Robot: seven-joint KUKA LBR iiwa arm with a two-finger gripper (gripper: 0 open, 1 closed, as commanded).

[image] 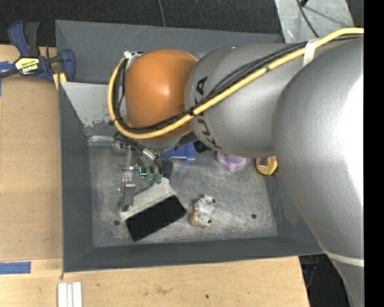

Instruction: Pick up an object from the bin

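Note:
My gripper (127, 187) reaches down under the orange cover into the left half of the bin. Its tip stands at the upper left edge of a flat black rectangular block (155, 217), which lies tilted on the bin floor with a pale strip along its upper side. Whether it touches the block I cannot tell. A small white and tan lump (203, 211) lies just right of the block. A blue thing (180, 153) pokes out from under the arm, right of the gripper.
A pale purple thing (232, 162) and a small yellow ring-like thing (267, 165) lie at the right, partly under the arm. The arm and its orange cover hide the back half of the bin.

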